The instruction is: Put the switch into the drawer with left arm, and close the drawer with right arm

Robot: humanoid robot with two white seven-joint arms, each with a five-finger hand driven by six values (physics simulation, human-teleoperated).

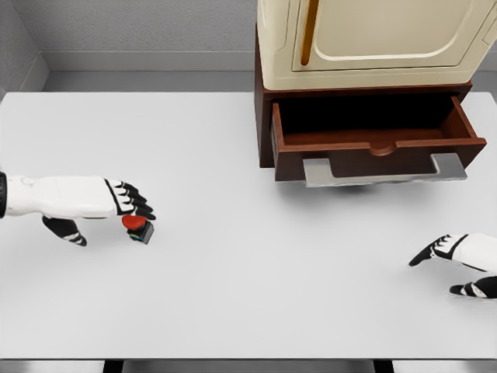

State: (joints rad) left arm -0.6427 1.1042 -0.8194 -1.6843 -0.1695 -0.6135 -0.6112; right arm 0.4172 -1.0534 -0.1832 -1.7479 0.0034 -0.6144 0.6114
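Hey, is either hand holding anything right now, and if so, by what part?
The left hand has its fingertips at the red top of the switch, but a closed grasp cannot be told. The right hand holds nothing.

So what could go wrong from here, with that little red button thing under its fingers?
1. The left hand sits over the switch, but no firm grasp shows; it could slip out when lifted.
2. The open drawer lies far across the table, so the switch might fall during the carry.
3. The right hand could push the drawer's handle too soon, shutting it empty.
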